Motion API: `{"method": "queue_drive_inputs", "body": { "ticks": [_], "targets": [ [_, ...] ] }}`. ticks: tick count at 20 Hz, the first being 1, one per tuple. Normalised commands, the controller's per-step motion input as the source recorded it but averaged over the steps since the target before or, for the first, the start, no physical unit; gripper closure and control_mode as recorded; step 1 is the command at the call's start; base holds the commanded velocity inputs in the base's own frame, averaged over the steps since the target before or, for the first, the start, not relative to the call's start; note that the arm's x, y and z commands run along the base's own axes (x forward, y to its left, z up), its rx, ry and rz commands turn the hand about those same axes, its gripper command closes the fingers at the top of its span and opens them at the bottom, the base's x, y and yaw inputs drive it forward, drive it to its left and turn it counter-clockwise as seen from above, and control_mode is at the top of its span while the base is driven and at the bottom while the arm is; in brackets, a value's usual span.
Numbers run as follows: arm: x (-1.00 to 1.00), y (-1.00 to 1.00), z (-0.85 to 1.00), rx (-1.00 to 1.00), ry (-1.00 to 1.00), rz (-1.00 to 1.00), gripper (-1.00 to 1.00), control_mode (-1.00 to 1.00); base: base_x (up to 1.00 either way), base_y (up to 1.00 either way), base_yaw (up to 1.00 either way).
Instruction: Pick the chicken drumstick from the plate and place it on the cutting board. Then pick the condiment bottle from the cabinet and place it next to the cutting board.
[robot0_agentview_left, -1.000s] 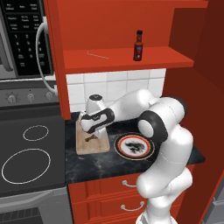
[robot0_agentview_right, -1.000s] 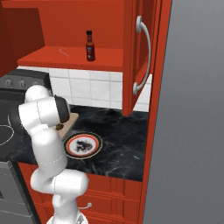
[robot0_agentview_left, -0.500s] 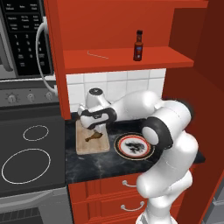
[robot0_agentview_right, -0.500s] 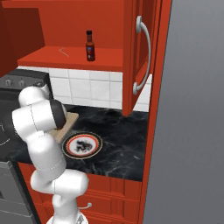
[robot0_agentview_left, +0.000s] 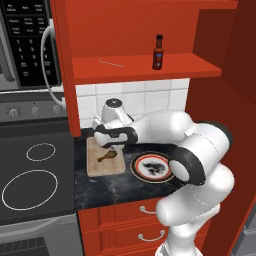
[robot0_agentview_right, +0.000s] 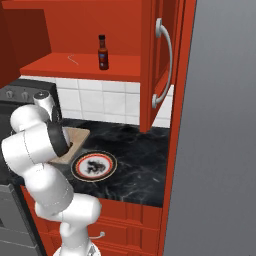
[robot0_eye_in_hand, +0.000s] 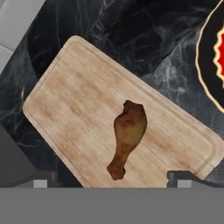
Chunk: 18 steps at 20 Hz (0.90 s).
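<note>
The cabinet (robot0_agentview_left: 145, 67) is open, so its condiment bottle (robot0_agentview_left: 158, 52) can be reached on the shelf. Beside the emptied plate (robot0_agentview_left: 153, 166), the cutting board (robot0_eye_in_hand: 78, 100) carries the chicken drumstick (robot0_eye_in_hand: 127, 135), released flat; above it the gripper (robot0_eye_in_hand: 109, 180) is held wide open, nothing gripped.

We see the cutting board (robot0_agentview_left: 105, 158) lying at the left end of the table (robot0_agentview_left: 110, 187), beside the stove (robot0_agentview_left: 35, 175). The chicken drumstick (robot0_agentview_left: 105, 157) lies on the board, near its middle. The plate (robot0_agentview_left: 152, 166) sits just right of the board, towards the table's front edge. Above them, the condiment bottle (robot0_agentview_left: 158, 52) stands upright on the shelf of the cabinet (robot0_agentview_left: 145, 70), towards its right end.
</note>
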Motion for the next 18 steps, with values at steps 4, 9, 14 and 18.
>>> {"method": "queue_drive_inputs", "body": {
  "ticks": [4, 9, 14, 18],
  "targets": [
    [-0.42, -0.16, 0.17, 0.00, -0.02, 0.00, -1.00, -1.00, 0.00, 0.00, 0.00],
    [-0.36, -0.07, 0.23, 0.00, -0.03, 0.00, -1.00, -1.00, 0.00, 0.00, 0.00],
    [-0.34, -0.02, 0.30, 0.05, -0.05, 0.00, -1.00, -1.00, 0.00, 0.00, 0.00],
    [-0.20, -0.05, 0.34, 0.06, -0.03, 0.00, -1.00, -1.00, 0.00, 0.00, 0.00]
  ]
}}
